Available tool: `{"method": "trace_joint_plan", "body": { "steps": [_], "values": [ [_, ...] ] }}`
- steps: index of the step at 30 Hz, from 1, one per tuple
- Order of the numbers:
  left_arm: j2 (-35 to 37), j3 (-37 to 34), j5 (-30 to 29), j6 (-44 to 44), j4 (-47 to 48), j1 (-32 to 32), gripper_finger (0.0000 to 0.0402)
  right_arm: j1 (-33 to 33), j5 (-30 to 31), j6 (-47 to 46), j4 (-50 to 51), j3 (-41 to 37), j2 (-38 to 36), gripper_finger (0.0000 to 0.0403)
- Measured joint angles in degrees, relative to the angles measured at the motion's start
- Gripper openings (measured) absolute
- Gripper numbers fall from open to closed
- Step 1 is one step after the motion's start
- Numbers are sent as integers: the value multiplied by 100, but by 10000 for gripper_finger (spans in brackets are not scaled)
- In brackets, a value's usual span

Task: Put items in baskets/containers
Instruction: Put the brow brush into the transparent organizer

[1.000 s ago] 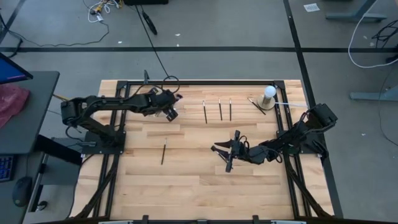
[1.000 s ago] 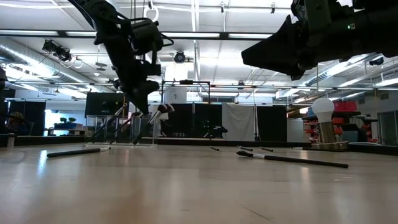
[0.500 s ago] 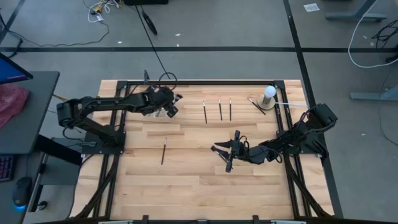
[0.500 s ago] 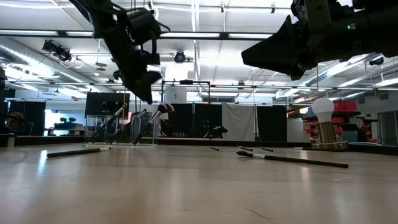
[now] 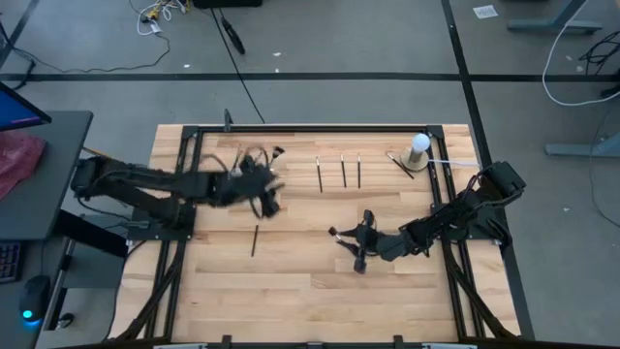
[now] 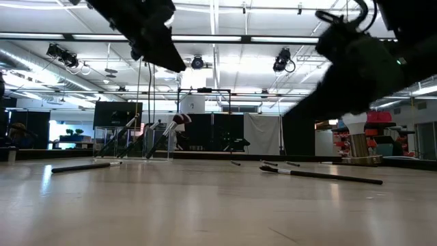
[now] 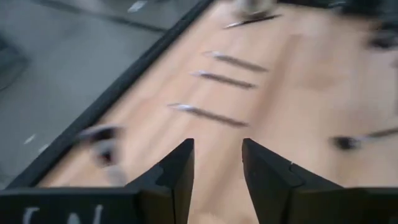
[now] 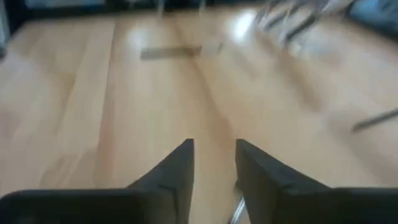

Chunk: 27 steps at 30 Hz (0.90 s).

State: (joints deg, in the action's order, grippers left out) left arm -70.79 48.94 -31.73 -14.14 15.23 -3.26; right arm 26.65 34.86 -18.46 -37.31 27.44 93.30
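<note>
Left gripper (image 5: 263, 199) empty, fingers parted, just beside clear plastic holder (image 6: 133, 142). Right gripper (image 5: 351, 244) parted, empty. Best: descend centred over lone dark-handled brush (image 5: 255, 239), pinch mid-handle.

Dark tools on pale wood

My table (image 5: 291, 271) is light blond planking with darker brown streaks, edged by a black frame (image 5: 320, 127). My arms and both grippers, left (image 5: 266, 202) and right (image 5: 351, 244), are black. The brushes (image 5: 342, 170) have dark handles with pale silvery ends; one tuft (image 6: 179, 119) in the clear holder (image 6: 140, 142) looks reddish, I think, though it is small. The lamp (image 5: 418, 145) is white, and the floor (image 5: 320, 48) is grey with black lines.
</note>
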Motion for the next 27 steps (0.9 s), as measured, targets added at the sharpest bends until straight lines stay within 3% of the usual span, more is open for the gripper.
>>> {"method": "trace_joint_plan", "body": {
  "steps": [6, 11, 15, 20, 27],
  "values": [
    [-509, -728, -437, -34, -1911, -1224, 124, 146, -230, -569, 866, -4, 42, 178],
    [-1091, -1026, -657, -20, -3004, -1688, 122, 195, 154, -653, 869, 68, 404, 188],
    [-1518, -1038, -810, 100, -3672, -1708, 122, 156, 529, -909, 882, 111, 837, 177],
    [-1943, -1029, -813, 453, -4765, -1547, 122, 80, 478, -1369, 650, 133, 1282, 162],
    [-2351, -1029, -388, 441, -5329, -1336, 122, 43, 669, -1415, 507, 126, 1634, 130]
  ]
}}
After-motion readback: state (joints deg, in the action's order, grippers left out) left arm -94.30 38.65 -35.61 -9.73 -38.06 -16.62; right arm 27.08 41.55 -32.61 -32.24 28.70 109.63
